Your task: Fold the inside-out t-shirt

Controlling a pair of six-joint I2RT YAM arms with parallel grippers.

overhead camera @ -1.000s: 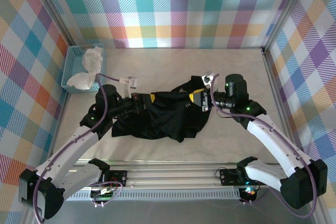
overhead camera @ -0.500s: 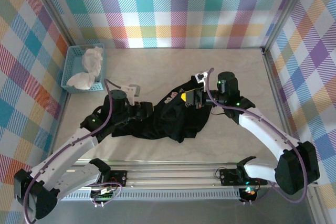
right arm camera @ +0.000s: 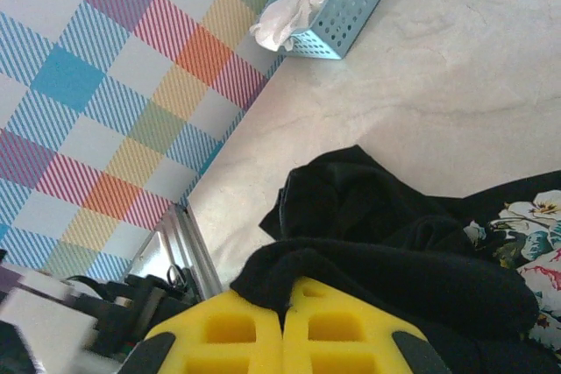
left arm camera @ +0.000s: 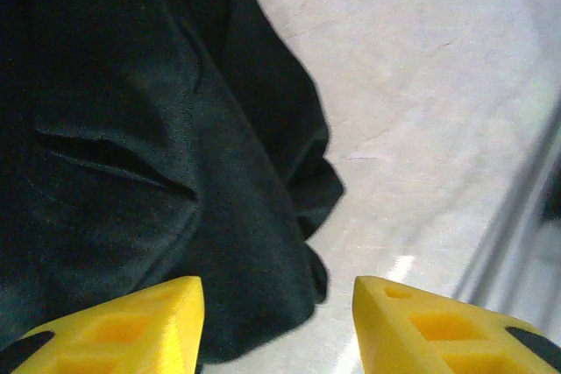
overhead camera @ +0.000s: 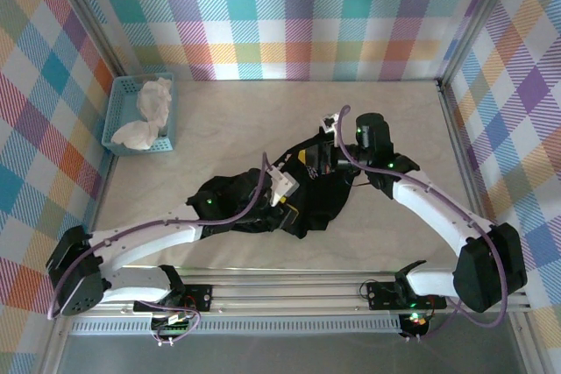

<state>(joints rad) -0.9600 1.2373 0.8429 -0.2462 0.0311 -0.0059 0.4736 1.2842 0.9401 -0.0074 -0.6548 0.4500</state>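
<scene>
Where the right gripper point(right arm camera: 282, 326) pinches a fold shut, the crumpled black t-shirt point(overhead camera: 311, 208), lying mid-table, hides its fingertips and most of its own rose print. The left gripper point(left arm camera: 276, 321) hangs open over the cloth's near edge. Pale table point(overhead camera: 263, 111), plaid walls point(overhead camera: 307, 15).

In your left wrist view the left gripper's point(left arm camera: 273, 299) fingers are cut off by the bottom edge. The shirt point(left arm camera: 131, 172) runs off the top and left, and the rail point(left arm camera: 517, 234) at the right is a blur. In the right wrist view a fold of shirt covers the tips of the right gripper point(right arm camera: 282, 291), hiding where the pads bite. The rose print point(right arm camera: 526, 225) is cut by the right edge and the basket point(right arm camera: 351, 6) by the top, while the bottom-left corner is smeared. From above, both arms hide the shirt's middle
</scene>
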